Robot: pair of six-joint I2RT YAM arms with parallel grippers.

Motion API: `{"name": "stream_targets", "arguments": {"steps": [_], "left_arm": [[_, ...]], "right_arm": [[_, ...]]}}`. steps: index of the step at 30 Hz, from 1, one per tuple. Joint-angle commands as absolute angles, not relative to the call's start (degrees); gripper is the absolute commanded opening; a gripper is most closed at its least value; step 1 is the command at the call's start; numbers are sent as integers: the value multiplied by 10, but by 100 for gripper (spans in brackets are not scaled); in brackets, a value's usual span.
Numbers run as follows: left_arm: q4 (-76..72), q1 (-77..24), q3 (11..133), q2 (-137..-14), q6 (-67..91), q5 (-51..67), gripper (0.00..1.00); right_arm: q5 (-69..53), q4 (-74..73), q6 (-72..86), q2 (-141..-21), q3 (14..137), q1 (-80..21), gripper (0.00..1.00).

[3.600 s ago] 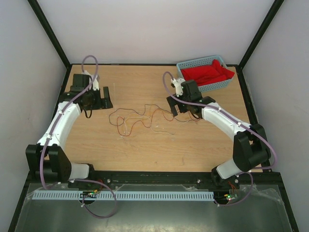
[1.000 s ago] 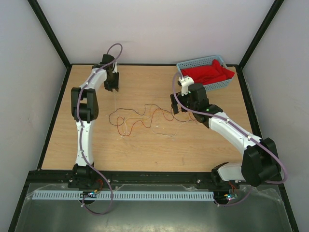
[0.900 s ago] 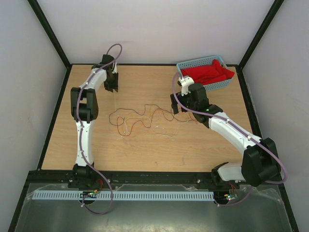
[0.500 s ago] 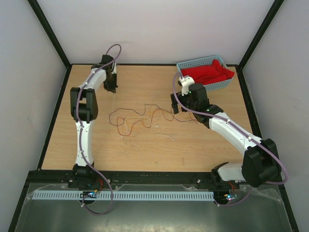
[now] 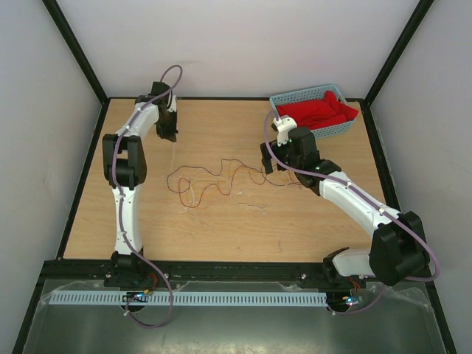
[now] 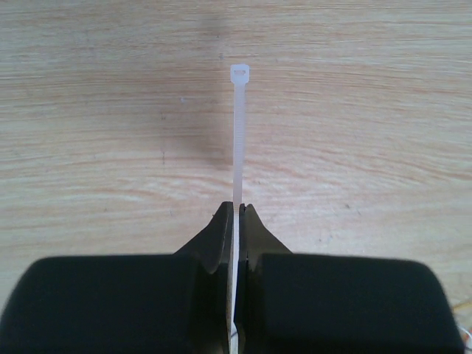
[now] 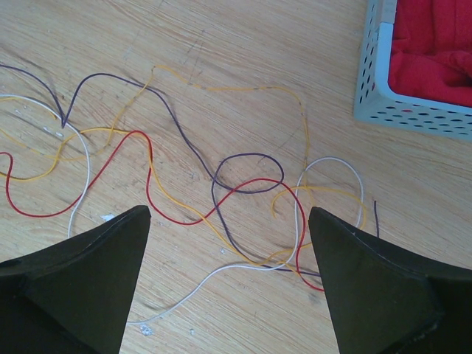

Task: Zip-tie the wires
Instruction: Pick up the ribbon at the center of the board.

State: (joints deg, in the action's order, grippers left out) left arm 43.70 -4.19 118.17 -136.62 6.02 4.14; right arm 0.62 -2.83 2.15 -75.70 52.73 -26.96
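The wires [image 5: 214, 181] lie loosely curled on the middle of the wooden table: thin red, yellow-orange, dark purple and white strands [image 7: 236, 184]. My right gripper [image 5: 267, 164] hovers over their right end, and in the right wrist view it [image 7: 228, 214] is open wide with the strands on the table between its fingers. My left gripper [image 5: 168, 133] is at the far left back of the table, away from the wires. It [image 6: 240, 210] is shut on a white zip tie [image 6: 240, 133], whose head points away over bare wood.
A blue basket [image 5: 286, 101] holding red cloth stands at the back right; its corner [image 7: 376, 96] shows in the right wrist view. Black frame rails edge the table.
My left gripper has closed on the zip tie and shifted back and down. The right arm and the wires have not moved.
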Motion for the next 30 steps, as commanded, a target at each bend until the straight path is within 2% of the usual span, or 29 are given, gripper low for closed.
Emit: {"name": "stream_targets", "arguments": {"steps": [1, 11, 17, 21, 30], "left_arm": [[451, -33, 1175, -1285, 45, 70, 0], [428, -35, 1107, -1212, 21, 70, 0], [424, -19, 1173, -1194, 17, 92, 0], [423, -19, 1173, -1159, 25, 109, 0], [345, -69, 1011, -1009, 83, 139, 0]], "right_arm": [[-1, -11, 23, -746, 525, -268, 99], [-52, 25, 63, -762, 526, -267, 99], [-106, 93, 109, -753, 507, -268, 99], [-146, 175, 151, -745, 479, -268, 99], [-218, 338, 256, -780, 461, -296, 99]]}}
